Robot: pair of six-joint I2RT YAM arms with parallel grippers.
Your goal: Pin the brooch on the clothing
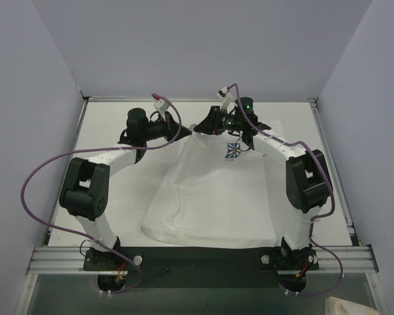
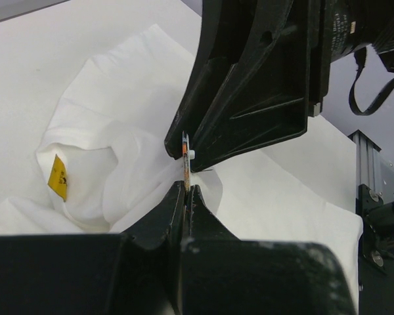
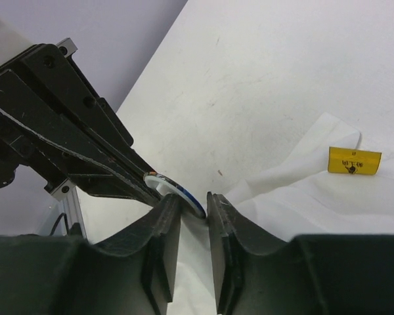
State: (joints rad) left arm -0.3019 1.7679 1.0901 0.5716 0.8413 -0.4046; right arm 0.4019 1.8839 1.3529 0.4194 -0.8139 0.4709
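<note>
The clothing, a white T-shirt, lies spread on the table with its blue flower print near the collar. Both grippers meet over the collar. My left gripper is shut on the brooch, a thin disc seen edge-on here. In the right wrist view the brooch shows a white back and a blue rim. My right gripper stands narrowly apart with the disc's lower edge between its fingers, touching both. Bunched shirt fabric lies right under them. The brooch is a small pale disc in the top view.
A yellow label sits inside the rumpled collar and also shows as a yellow label to the right. Purple cables loop off both arms. An aluminium rail runs along the near edge, and walls close in the table.
</note>
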